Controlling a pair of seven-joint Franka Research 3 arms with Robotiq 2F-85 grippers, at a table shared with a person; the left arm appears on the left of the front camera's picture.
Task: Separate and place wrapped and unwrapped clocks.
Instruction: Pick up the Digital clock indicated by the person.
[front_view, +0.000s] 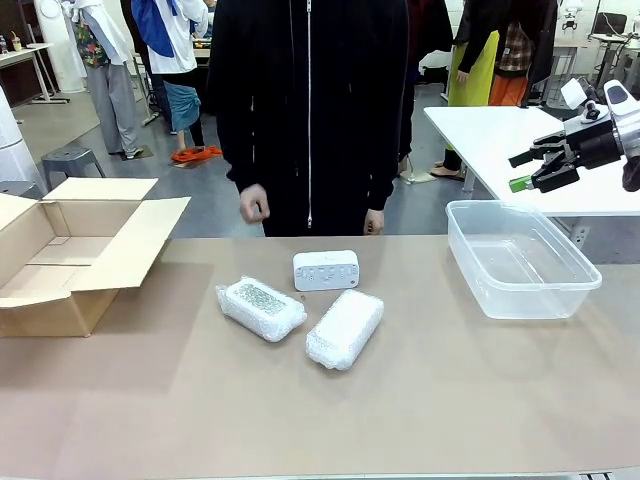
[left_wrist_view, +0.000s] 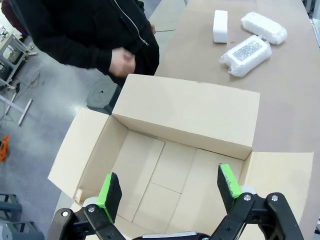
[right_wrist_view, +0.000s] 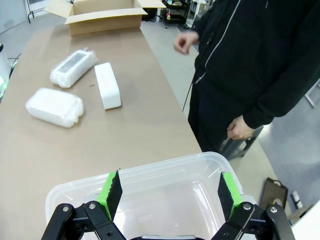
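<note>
Nearest in the front view is the brown desk. Three clocks sit together at its middle, a little toward the far side. The left wrapped clock lies flat in translucent bubble wrap, with a dark speckled face showing through. The right wrapped clock lies flat just beside it, at an angle, with a narrow gap between them. The unwrapped clock, a white rounded block with small dots on its face, stands on its long edge just beyond the two, close to the far end of the right one.

An open cardboard box sits at the left end of the desk with its flaps spread. A clear plastic tub sits at the right end. A person in a black zipped top stands at the far edge, both hands low at the sides of the body, off the desk.

The right end effector hangs in the air above the tub, its green-padded fingers spread wide and gripping nothing. In the left wrist view, the left end effector is above the open box, fingers also spread wide with nothing between them.
</note>
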